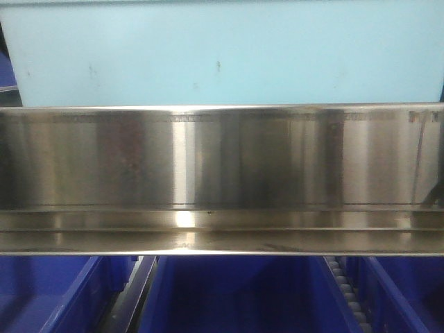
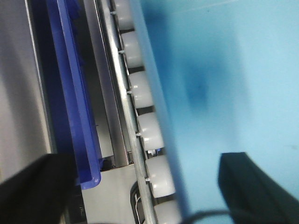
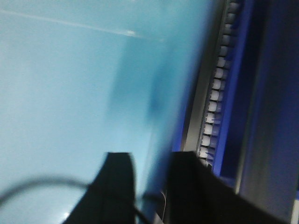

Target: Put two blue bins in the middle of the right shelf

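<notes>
getting both side walls of the light blue bin (image 1: 222,55) clamped evenly is probably what matters now. the bin is seen at 12 o'clock in the front view, above the steel shelf rail (image 1: 222,159), with dark blue bins (image 1: 236,291) at 6 o'clock. the left gripper (image 2: 145,196) is spread wide, straddling the bin's wall beside the rollers (image 2: 149,130). the right gripper (image 3: 152,186) is set narrower around the wall edge; an actual pinch can't be told. the bin should be kept level when lifted.

a shiny steel rail (image 1: 222,173) spans the front; white rollers (image 2: 149,130) line a track.
</notes>
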Motion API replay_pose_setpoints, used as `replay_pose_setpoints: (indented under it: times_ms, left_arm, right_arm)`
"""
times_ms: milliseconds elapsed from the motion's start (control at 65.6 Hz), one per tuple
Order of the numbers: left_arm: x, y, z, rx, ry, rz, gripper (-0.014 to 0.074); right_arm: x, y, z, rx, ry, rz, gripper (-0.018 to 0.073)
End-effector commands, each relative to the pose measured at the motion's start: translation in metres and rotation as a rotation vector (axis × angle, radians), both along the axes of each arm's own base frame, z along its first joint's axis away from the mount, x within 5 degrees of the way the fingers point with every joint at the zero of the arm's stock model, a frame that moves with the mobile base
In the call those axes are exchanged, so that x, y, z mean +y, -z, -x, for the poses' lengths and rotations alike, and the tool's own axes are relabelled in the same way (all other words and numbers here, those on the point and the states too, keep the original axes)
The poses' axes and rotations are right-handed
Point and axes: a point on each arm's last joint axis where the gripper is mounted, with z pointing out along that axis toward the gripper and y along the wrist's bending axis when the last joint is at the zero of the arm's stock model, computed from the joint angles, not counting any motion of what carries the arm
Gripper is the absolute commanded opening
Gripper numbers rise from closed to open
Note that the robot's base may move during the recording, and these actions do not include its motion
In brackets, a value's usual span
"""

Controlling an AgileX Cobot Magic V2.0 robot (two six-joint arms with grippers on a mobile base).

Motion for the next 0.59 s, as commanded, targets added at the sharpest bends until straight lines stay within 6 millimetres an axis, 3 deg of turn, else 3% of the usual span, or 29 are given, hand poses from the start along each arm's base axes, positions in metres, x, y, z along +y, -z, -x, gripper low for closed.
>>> replay_pose_setpoints:
  times_ms: [0, 30, 152, 427, 579]
  left_arm:
    - [-0.002, -0.003, 0.001, -0.013, -0.003, 0.015, 0.0295]
    - [-0.002, -0.003, 0.001, -0.013, -0.003, 0.015, 0.0202]
    - [-0.002, -0.005, 0.001, -0.017, -0.003, 0.017, -0.0113]
    - [-0.003, -0.023, 0.000, -0.062, -0.004, 0.041, -0.0111]
    - [-0.003, -0.034, 0.000, -0.074, -0.005, 0.048, -0.0111]
  right_arm:
    - [0.000, -0.003, 0.001, -0.003, -0.002, 0.000, -0.0115]
    - [0.000, -0.003, 0.001, -0.003, -0.002, 0.002, -0.0166]
    - [-0.002, -0.002, 0.001, -0.001, -0.003, 0.023, -0.0151]
    - [-0.003, -0.006, 0.003, -0.009, -0.001, 0.025, -0.0151]
    - [-0.005, -0.018, 0.008, -0.060, 0.001, 0.007, -0.0151]
